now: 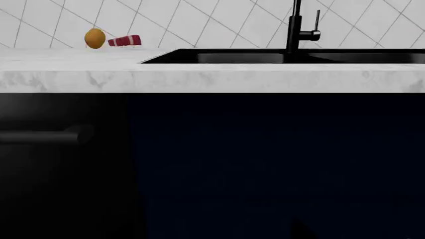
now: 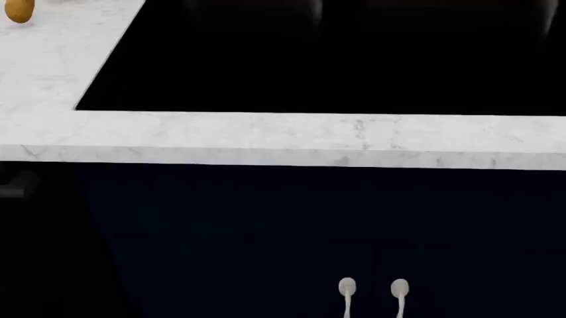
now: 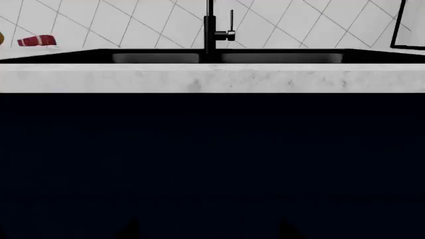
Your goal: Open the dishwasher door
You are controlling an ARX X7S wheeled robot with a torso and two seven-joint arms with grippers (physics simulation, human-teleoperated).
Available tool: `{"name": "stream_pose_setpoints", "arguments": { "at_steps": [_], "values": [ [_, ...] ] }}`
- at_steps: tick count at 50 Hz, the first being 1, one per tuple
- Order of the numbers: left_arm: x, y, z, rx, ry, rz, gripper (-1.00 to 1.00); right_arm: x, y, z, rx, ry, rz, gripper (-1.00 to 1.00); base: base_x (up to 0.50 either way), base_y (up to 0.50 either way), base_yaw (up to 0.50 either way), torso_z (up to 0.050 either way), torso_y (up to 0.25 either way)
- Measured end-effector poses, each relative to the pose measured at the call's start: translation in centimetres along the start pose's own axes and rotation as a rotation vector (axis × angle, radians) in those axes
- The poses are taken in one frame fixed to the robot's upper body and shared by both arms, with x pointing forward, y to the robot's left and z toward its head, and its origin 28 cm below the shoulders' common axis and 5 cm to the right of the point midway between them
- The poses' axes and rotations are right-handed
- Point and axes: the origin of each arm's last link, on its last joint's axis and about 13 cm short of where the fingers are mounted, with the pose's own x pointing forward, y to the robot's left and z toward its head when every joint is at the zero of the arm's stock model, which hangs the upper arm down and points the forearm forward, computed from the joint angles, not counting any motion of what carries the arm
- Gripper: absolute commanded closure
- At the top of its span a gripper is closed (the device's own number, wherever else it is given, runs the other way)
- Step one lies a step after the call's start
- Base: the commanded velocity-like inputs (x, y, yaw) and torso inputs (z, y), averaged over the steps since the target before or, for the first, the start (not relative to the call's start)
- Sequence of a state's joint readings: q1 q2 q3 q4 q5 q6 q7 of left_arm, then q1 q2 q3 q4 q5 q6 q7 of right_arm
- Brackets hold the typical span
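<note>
facing the counter front, the left wrist view shows the dishwasher door (image 1: 63, 169) as a black panel under the white marble counter (image 1: 199, 79), shut flat against the front, with the end of its dark bar handle (image 1: 47, 135) reaching toward the navy cabinet front (image 1: 279, 164) just beside it. on the counter near the tiled wall sit an orange fruit (image 1: 95, 38) and a red pack (image 1: 125, 41), close together. the black sink (image 1: 292, 57) holds a tall black tap (image 1: 295, 27).

the head view looks down on the sink (image 2: 336, 59), the counter edge (image 2: 283, 142) and the cabinet front (image 2: 309, 225) with two small white handles (image 2: 372, 291). the dishwasher door (image 2: 40, 252) fills the lower left corner, its handle end (image 2: 18, 184) just showing. the fruit (image 2: 18, 10) lies at the top left.

the right wrist view faces the cabinet front (image 3: 212, 164), the counter (image 3: 212, 79), the tap (image 3: 211, 27) and the red pack (image 3: 37, 41).

both grippers show only as dark fingertips at the bottom of the wrist views, set apart, so they look open.
</note>
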State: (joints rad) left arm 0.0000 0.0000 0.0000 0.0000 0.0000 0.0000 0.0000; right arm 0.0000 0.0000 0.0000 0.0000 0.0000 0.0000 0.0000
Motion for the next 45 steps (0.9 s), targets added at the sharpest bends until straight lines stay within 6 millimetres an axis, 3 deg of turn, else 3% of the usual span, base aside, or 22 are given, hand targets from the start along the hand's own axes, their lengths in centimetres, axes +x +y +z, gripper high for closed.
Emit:
{"name": "stream_pose_setpoints", "arguments": {
  "at_steps": [24,45],
  "values": [
    [-0.22,-0.07,0.34,-0.019,-0.012,-0.018,-1.0,-0.07,0.23,-0.06,-0.016,-0.009,0.001,-1.0,0.0,0.0,0.0,0.0,0.0],
    [-0.2,-0.11,0.54,-0.006,-0.025,-0.032,-1.0,-0.17,0.44,0.02,-0.027,-0.011,0.016,-1.0,0.0,0.5,0.0,0.0,0.0]
  ]
}}
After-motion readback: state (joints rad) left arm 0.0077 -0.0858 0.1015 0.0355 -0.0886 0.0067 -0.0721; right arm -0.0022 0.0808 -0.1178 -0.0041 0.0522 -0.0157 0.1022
